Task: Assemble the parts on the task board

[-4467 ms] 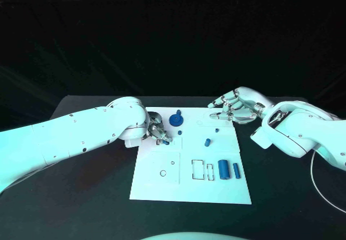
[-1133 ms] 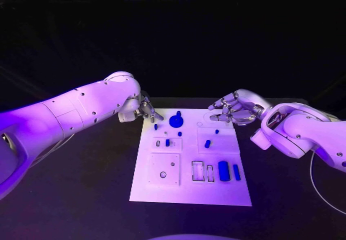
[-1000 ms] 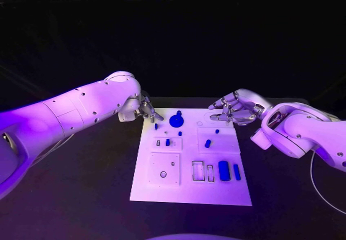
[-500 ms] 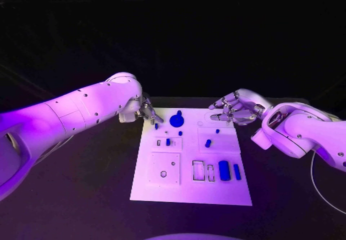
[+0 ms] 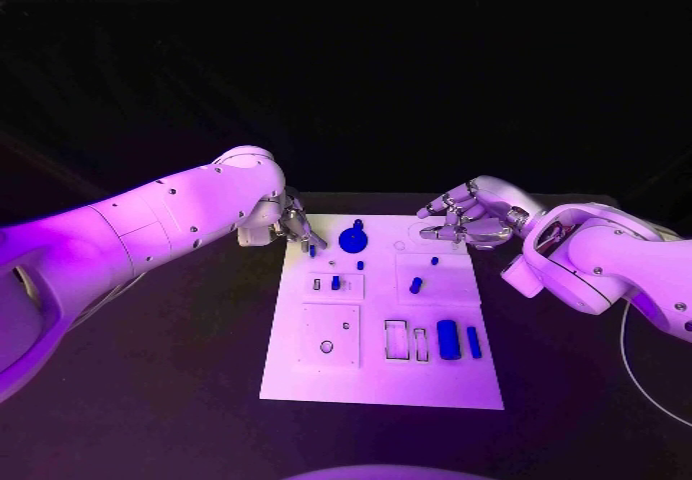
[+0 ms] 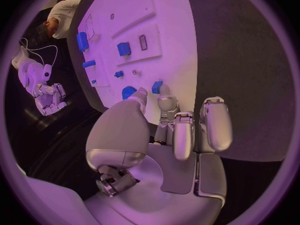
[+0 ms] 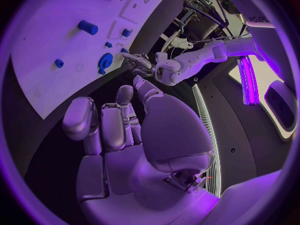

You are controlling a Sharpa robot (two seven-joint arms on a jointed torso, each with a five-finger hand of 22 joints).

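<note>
On the white flat task board (image 5: pixel 382 375), small blue parts (image 5: pixel 449 339) lie; left hand (image 5: pixel 296 226) and right hand (image 5: pixel 469 218) hold nothing, left fingers nearly closed, right fingers partly open

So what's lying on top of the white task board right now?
On the task board lie small blue parts: a round knob at the far end, small pegs mid-board, two longer bars nearer. The right hand covers the far right corner, so anything beneath it is hidden.
</note>
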